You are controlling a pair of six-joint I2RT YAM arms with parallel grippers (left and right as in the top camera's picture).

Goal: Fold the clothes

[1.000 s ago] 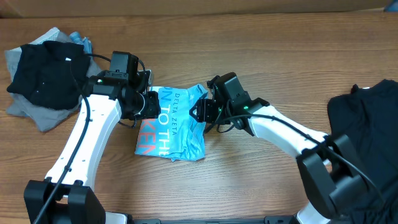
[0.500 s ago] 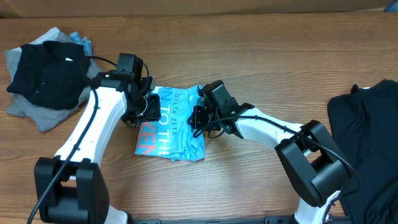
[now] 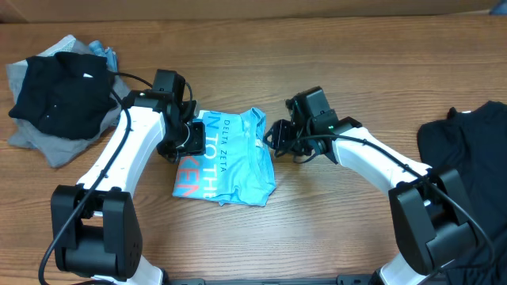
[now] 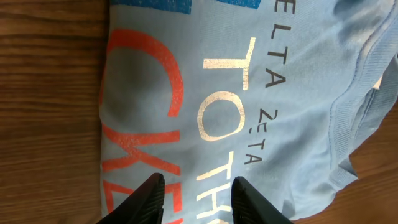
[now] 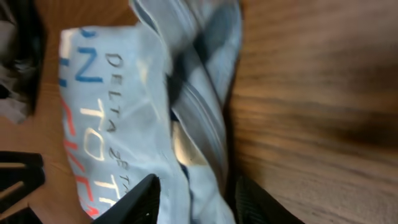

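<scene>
The light blue T-shirt (image 3: 230, 162) lies folded mid-table, with white and pink lettering facing up. My left gripper (image 3: 192, 141) hovers over its left edge. In the left wrist view that gripper (image 4: 196, 202) is open, both fingers apart above the flat printed cloth (image 4: 249, 93), pinching nothing. My right gripper (image 3: 275, 141) is at the shirt's right edge. Its wrist view shows the gripper (image 5: 202, 202) with jaws apart over the bunched folds (image 5: 199, 106) of the shirt, and cloth lies between the fingers.
A black garment (image 3: 55, 91) lies on a grey one (image 3: 43, 146) at the far left, with a bit of blue cloth (image 3: 103, 51) behind. Another black garment (image 3: 467, 158) covers the table's right side. Bare wood (image 3: 333, 214) lies in front.
The right gripper drew back to the right, and the shirt's right edge spread rightwards with it. The left gripper stayed over the left edge.
</scene>
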